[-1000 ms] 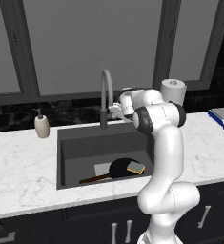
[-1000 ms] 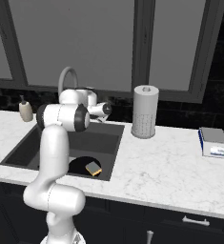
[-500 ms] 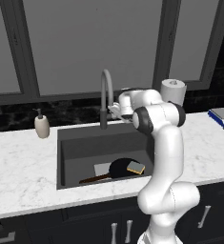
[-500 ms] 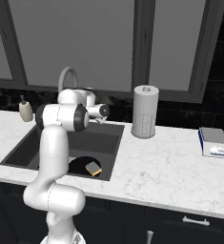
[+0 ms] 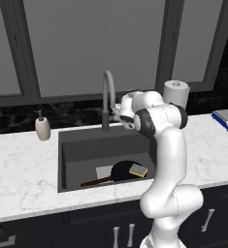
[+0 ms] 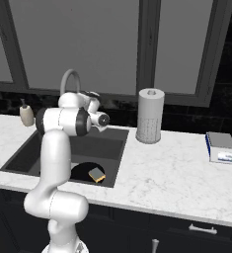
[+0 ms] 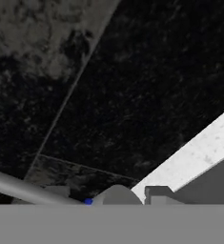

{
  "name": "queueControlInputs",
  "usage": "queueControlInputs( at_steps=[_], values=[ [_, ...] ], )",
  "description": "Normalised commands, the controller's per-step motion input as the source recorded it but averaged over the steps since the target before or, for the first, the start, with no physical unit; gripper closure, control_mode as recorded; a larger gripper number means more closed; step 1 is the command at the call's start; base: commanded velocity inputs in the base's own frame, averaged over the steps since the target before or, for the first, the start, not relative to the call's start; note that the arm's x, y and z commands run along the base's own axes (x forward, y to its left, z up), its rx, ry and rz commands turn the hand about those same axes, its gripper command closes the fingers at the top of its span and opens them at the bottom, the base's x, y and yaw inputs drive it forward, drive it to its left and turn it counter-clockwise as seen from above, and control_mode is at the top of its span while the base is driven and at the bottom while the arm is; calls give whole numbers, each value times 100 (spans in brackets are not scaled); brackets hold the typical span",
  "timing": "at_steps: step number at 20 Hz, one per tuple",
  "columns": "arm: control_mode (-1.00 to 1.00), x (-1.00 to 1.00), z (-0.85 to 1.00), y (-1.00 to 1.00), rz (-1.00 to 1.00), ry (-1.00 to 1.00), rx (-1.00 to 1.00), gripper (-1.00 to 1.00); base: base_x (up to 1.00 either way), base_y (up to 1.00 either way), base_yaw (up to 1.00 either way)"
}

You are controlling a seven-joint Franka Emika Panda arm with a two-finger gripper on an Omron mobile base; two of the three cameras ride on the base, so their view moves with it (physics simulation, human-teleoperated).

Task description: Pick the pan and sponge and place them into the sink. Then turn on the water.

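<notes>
The black pan (image 5: 121,171) lies flat on the floor of the sink (image 5: 86,150), its reddish-brown handle pointing toward the front left. On the pan's right edge rests the yellow sponge (image 5: 138,170). From the right, the pan (image 6: 83,171) and sponge (image 6: 96,174) sit by the near right wall of the sink (image 6: 110,143). My gripper (image 5: 119,113) is up at the back of the basin, right beside the base of the gooseneck faucet (image 5: 107,92). Its fingers are too small to make out. The gripper's own grey body fills the bottom of the hand view. No water is in view below the spout.
A soap dispenser (image 5: 42,127) stands on the marble left of the basin. A paper towel roll (image 6: 150,116) stands at the right of it, and a blue-and-white block (image 6: 221,147) lies farther right. Dark backsplash tiles (image 7: 132,86) run behind the counter.
</notes>
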Motion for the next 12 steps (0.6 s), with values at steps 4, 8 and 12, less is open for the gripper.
queueControlInputs(
  at_steps=[4,8,12],
  values=[
    [-100,29,-5,-15,0,17,28,100,0,0,0],
    [-100,19,-6,-11,0,15,25,100,0,0,0],
    [-100,1,-1,-3,0,6,17,100,0,0,0]
  ],
)
